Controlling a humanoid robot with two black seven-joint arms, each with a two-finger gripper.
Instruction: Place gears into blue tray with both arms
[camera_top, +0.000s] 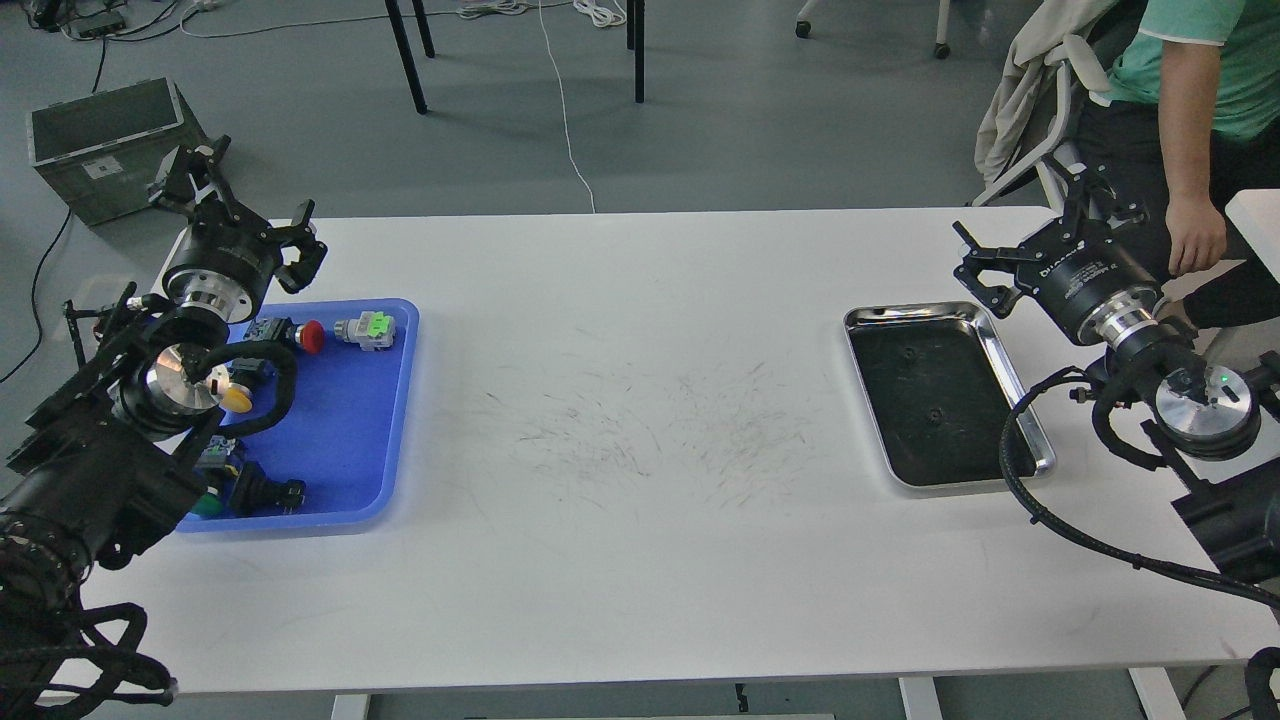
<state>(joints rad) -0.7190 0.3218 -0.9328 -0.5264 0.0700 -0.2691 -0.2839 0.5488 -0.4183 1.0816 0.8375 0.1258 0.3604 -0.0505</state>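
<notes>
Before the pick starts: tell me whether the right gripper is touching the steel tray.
Apart. The head view shows the right gripper, fingers spread, up and right of the steel tray, with white table visible between fingertips and rim.

A scuffed white table (640, 420) carries the blue tray (385, 440) at its left end and a shiny steel tray with a black floor (1005, 365) towards its right.

Two tiny black round gears lie flat and well apart on the dark floor of a steel tray (1010, 385) at the table's right: one gear (908, 354) farther, the other gear (934, 416) nearer. A rectangular blue tray (370, 440) with rounded corners sits at the far left.
</notes>
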